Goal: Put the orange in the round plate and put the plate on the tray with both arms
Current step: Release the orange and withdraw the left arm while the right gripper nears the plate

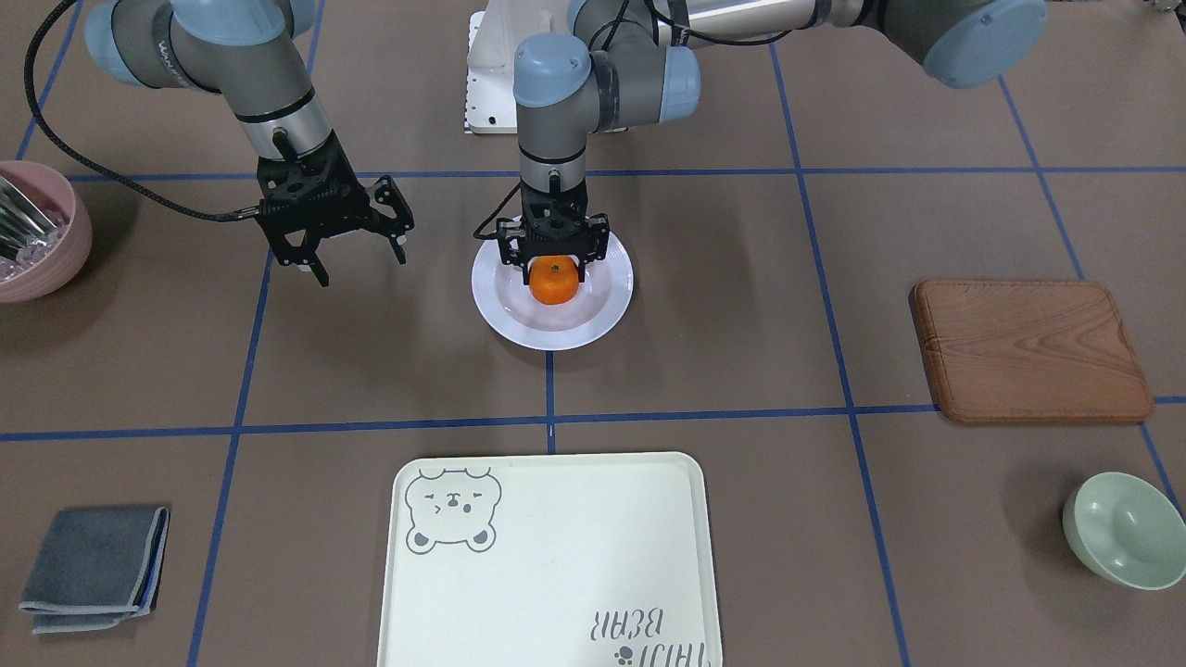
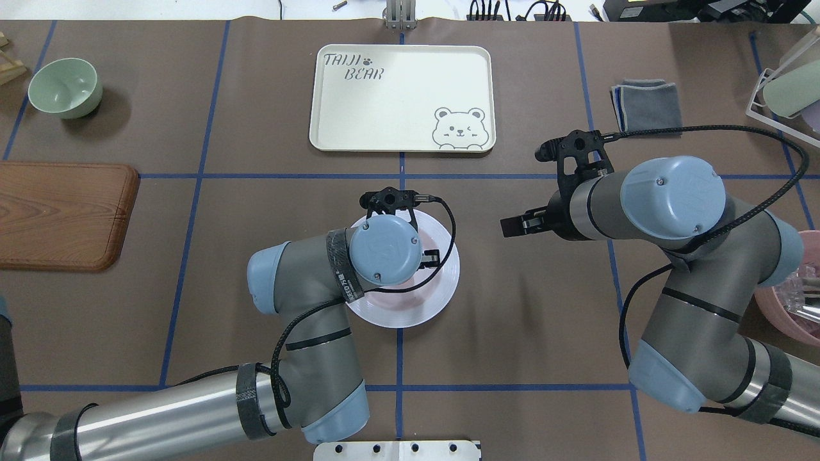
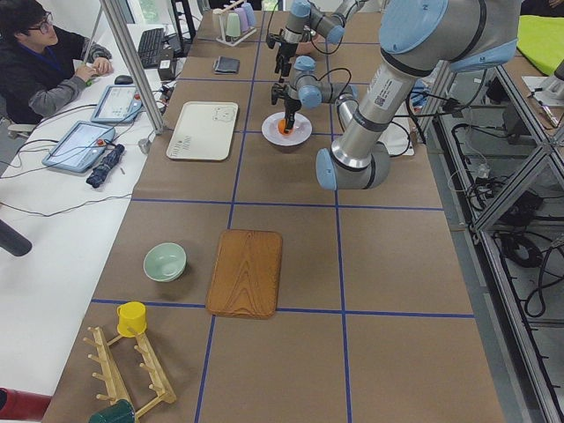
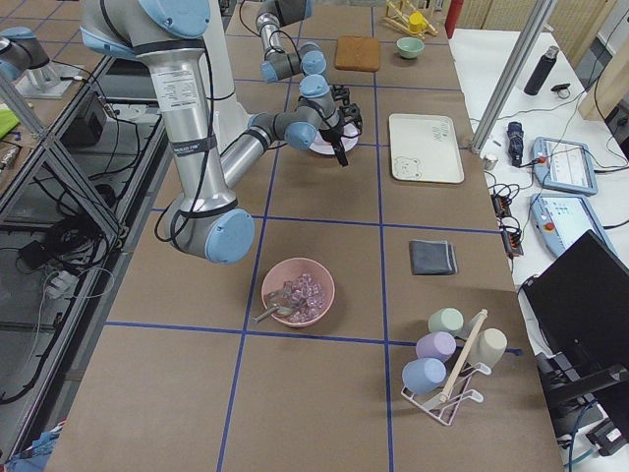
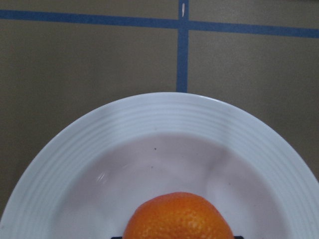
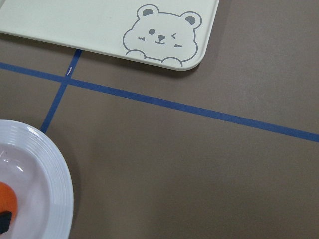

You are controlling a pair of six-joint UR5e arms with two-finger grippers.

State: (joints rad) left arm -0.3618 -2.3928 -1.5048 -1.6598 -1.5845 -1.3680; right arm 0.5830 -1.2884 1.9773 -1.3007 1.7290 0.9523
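The orange (image 1: 554,283) sits in the sunken middle of the round plate (image 1: 519,326), just above centre in the front-facing frame. My left tool (image 1: 556,270) comes straight down over it, one finger to each side of the fruit, and it is opening to release the orange. The left wrist view shows the fruit at its bottom edge with the plate's ridged rim arching above.

My right tool (image 1: 363,269) hangs over bare bench to the left of the plate in that frame, fingers spread and holding nothing.

The tray (image 1: 556,565) lies apart from the plate at lower centre, across a blue tape line, bear drawing in its upper left corner.

The bench (image 1: 741,371) is covered in brown paper gridded with blue tape. A wooden board (image 1: 1028,352) lies at right, a mint bowl (image 1: 1126,530) at lower right, a folded grey cloth (image 1: 93,567) at lower left and a pink bowl (image 1: 37,245) at the left edge.

In the left side view, a person (image 3: 44,62) sits at a white desk beside the bench in the upper left.
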